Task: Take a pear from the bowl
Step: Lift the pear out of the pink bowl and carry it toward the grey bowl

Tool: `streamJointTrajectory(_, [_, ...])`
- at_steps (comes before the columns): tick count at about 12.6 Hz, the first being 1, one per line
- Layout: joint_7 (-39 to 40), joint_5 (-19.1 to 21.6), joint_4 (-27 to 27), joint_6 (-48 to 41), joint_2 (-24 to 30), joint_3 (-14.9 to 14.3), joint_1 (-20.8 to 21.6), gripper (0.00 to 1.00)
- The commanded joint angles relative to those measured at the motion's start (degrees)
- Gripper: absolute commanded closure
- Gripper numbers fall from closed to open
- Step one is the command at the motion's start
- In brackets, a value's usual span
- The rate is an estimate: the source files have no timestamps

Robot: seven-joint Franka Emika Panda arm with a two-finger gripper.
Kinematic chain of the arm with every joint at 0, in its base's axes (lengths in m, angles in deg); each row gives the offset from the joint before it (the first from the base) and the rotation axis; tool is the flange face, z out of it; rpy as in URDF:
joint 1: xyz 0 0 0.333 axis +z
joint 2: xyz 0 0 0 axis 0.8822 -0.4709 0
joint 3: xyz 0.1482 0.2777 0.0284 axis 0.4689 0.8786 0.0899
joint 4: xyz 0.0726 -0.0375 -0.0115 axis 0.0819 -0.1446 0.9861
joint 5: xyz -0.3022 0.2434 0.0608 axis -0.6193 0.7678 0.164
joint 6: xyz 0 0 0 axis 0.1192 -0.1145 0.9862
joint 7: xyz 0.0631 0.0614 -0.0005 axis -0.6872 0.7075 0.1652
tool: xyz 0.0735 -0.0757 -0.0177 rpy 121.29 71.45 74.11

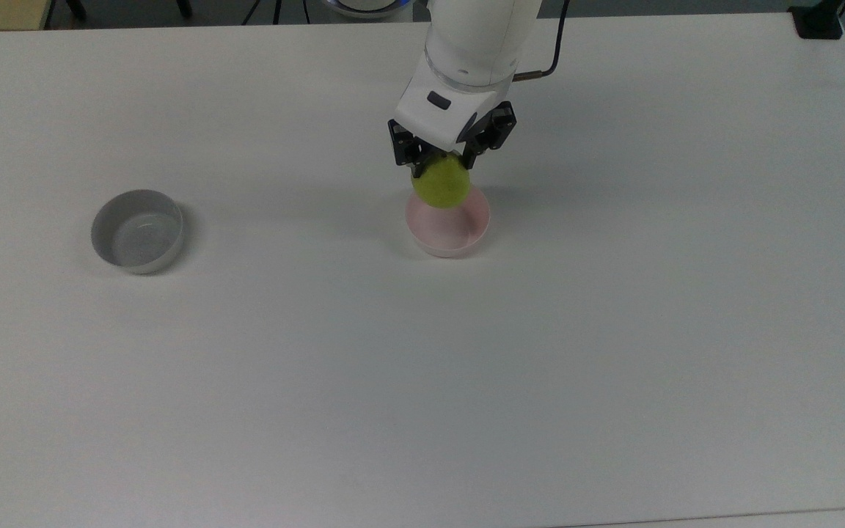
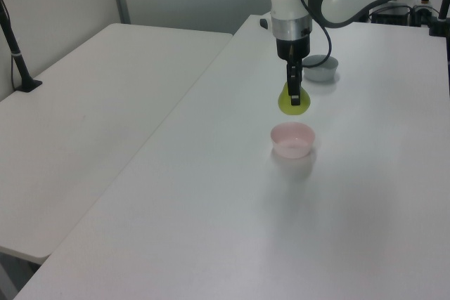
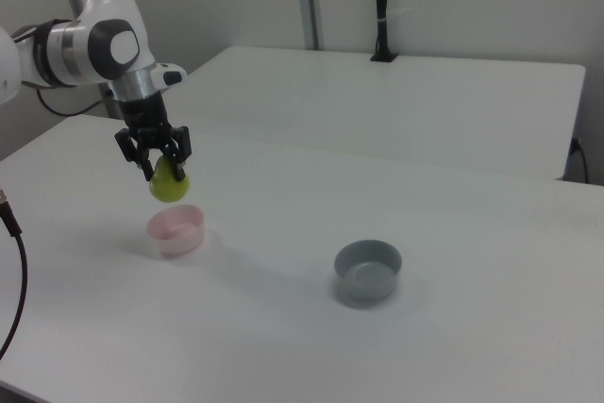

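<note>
the pick looks essentially done: the gripper (image 1: 441, 163) has its fingers closed on the upper part of the pear (image 1: 441, 185), and the yellow-green fruit hangs in the air, clear of the pink bowl (image 1: 466, 236) below it. in the left view the pear (image 2: 293, 102) sits plainly above the bowl (image 2: 292, 140) with open space between the two, and the right view agrees, with the fruit (image 3: 169, 182) held just over the bowl's rim (image 3: 176, 230) and not touching it. judging from this, what is left is carrying the fruit over to the grey bowl and setting it down there. the grip is near the narrow top of the fruit, so i would judge that a slip is the main risk, since most of the rounded body hangs below the fingers. as for the containers, the pink bowl now looks empty, its smooth pale inside showing in the left view with nothing in it. the grey bowl (image 1: 138, 232) stands well apart from it on the white counter (image 1: 613, 352), toward the top view's left, and it too looks empty, with only a pale sheen on its bottom. both bowls stand upright on the counter.
</note>
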Motion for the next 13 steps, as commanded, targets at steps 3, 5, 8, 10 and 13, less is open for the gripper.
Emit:
streamJointTrajectory(3, [0.32, -0.01, 0.09, -1.24, 1.13, -2.69, -2.84, 0.86])
streamJointTrajectory(5, [2.77, -0.02, 0.09, -0.8, 1.57, -6.28, -2.93, 0.86])
streamJointTrajectory(8, [6.56, -0.1, 0.0, -0.54, 1.66, -11.3, -3.02, 0.86])
streamJointTrajectory(10, [8.58, -0.02, -0.26, -0.19, 1.57, -12.54, -4.16, 0.86])
streamJointTrajectory(13, [8.68, -0.1, -3.33, 4.36, 0.87, -12.54, -5.31, 0.86])
